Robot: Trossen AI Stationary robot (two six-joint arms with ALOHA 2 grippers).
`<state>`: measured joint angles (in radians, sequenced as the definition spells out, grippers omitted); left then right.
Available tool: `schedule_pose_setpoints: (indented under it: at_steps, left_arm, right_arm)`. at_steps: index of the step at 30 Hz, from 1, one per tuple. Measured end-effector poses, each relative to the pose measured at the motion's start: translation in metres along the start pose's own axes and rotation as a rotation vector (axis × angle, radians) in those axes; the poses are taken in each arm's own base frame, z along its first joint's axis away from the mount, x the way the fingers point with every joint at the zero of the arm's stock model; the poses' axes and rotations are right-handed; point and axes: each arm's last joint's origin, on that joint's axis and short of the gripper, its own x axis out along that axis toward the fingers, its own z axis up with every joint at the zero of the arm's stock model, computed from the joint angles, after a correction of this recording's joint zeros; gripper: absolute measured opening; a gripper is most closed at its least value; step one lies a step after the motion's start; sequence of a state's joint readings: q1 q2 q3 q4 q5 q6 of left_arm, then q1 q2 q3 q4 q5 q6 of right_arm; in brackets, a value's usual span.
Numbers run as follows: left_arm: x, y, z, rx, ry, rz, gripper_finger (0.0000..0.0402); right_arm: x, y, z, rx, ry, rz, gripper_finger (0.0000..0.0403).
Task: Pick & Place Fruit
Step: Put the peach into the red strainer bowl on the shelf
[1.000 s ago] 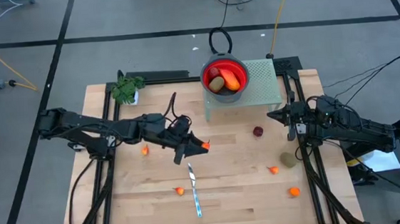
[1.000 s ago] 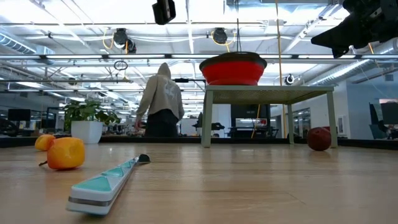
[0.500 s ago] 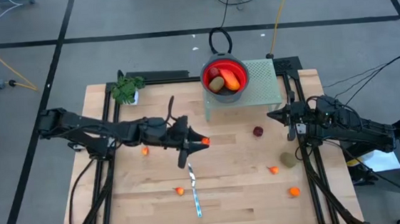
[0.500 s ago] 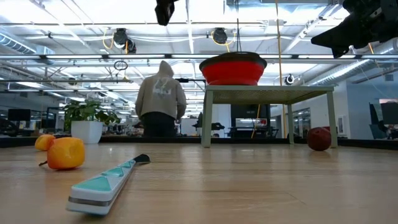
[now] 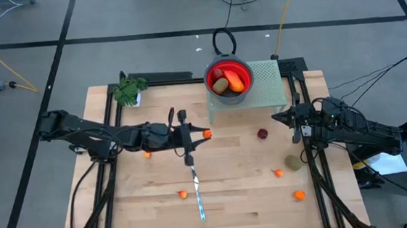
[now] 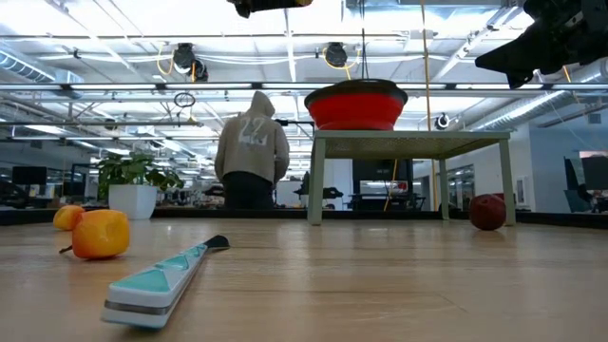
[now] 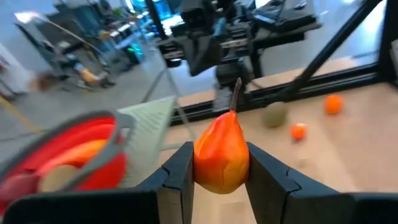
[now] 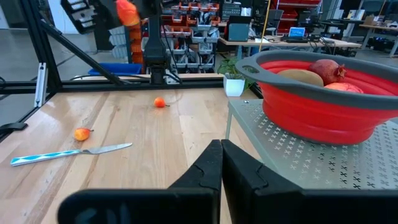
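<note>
The bench [image 5: 232, 199] is a wooden top with dark rails along its left and right edges. At the far edge stands a small green perforated stand [image 5: 266, 80], and on it a red bowl [image 5: 229, 83] that already holds some fruit. The middle of the bench is mostly free; a knife [image 5: 197, 194] lies there, pointing toward the far edge.

The left arm reaches from the left rail across to the middle, stretched out almost level and raised above the wood. The left tool [image 5: 204, 134] is clamped on an orange pear-shaped fruit [image 7: 221, 155], one finger on each side of it, the stem pointing up. It hangs between the knife and the bowl's stand.

The right arm waits over the right rail, and the right tool [image 8: 220, 163] has its fingers pressed together, holding nothing.

Loose fruit lies apart on the wood: a dark red ball [image 5: 262, 133], an olive oval [image 5: 293, 163] at the right rail, and small orange pieces [image 5: 299, 194] near the front.
</note>
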<state>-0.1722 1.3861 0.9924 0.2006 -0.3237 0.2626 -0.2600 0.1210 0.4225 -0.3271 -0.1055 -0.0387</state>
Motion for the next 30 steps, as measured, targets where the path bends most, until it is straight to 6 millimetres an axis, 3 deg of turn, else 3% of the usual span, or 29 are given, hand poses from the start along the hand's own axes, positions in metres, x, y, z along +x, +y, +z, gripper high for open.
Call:
schedule_pose_setpoints:
  at_steps: [10,20,24,30]
  left_arm:
    - [0.0,0.004,0.004,0.169,-0.021,0.094,0.0108]
    - [0.0,0.004,0.005,0.139,-0.032,0.098,0.0108]
    - [0.0,0.006,0.01,0.005,-0.083,0.111,0.0108]
    - [0.0,0.018,0.017,-0.34,-0.196,0.139,0.0108]
  right_arm:
    - [0.0,0.0,0.0,0.0,0.0,0.0,0.0]
    - [0.0,0.0,0.0,0.0,0.0,0.0,0.0]
    - [0.0,0.0,0.0,0.0,0.0,0.0,0.0]
    - [0.0,0.0,0.0,0.0,0.0,0.0,0.0]
